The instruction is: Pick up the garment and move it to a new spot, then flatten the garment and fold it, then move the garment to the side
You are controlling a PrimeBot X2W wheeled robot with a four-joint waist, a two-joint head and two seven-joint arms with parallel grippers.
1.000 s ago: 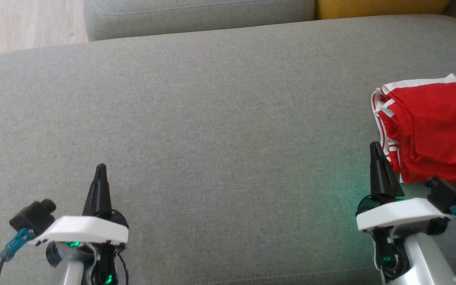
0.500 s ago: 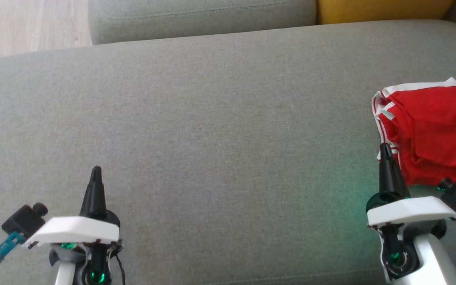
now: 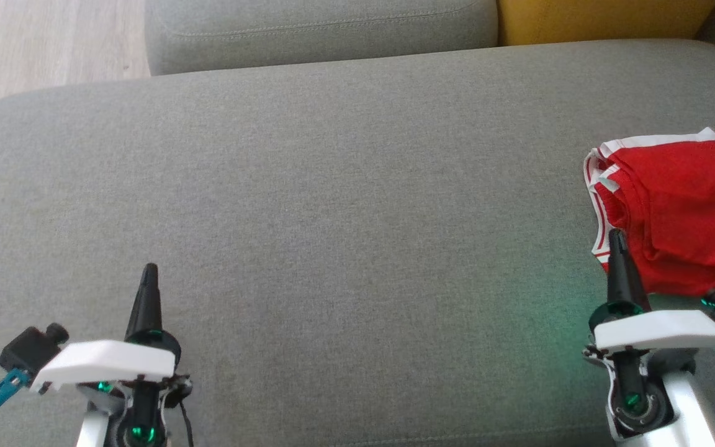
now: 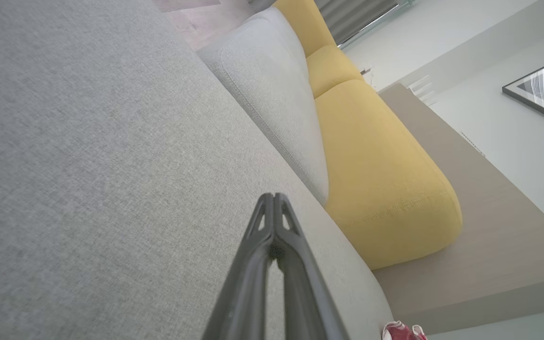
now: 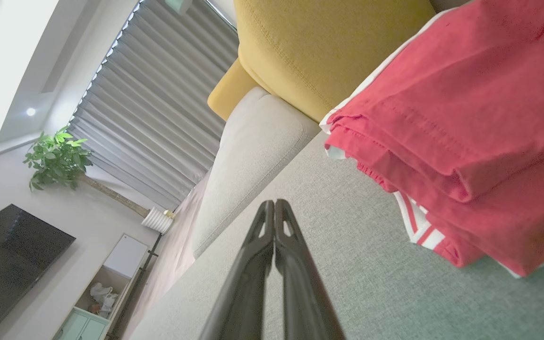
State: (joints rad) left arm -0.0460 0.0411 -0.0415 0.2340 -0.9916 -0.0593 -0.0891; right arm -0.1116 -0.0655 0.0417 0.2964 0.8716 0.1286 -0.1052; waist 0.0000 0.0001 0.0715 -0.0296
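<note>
My right claw, pinched shut, has the rumpled red white-trimmed fabric garment just ahead to its right, far nearer than my shut left claw.

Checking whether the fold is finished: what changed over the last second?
The camera itself shifted. The right tool slid slightly rightward, its tip now overlapping the edge of the red garment. Nothing was grasped or released. The left tool barely moved, both stayed shut, and the garment stayed folded on the sofa.
</note>
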